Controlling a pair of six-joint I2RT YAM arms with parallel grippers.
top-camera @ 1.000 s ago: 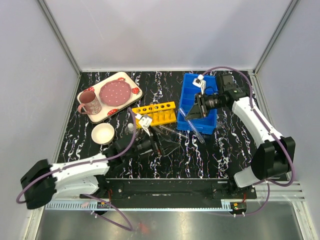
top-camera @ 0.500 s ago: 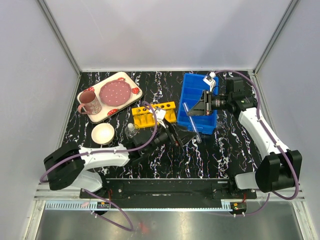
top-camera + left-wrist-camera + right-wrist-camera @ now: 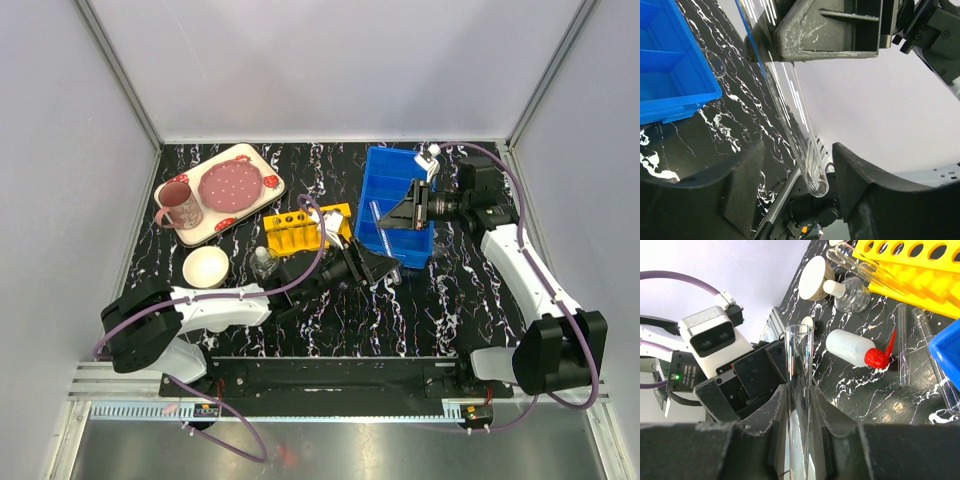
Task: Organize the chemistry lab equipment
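My right gripper is shut on a clear test tube and holds it slanted over the blue bin's near edge. My left gripper is open, its fingers either side of the tube's rounded lower end without touching it. The yellow rack stands behind the left arm. The red-capped squeeze bottle lies on the table next to loose tubes. The glass flask stands left of the arm. I can pick out the small dish.
The blue bin sits under the right gripper. A tray with a pink mug and a plate is at the back left. A white bowl sits near the flask.
My left arm swung right and its open gripper came up around the lower end of the tube. My right gripper drew back a little to the right, still holding the tube.
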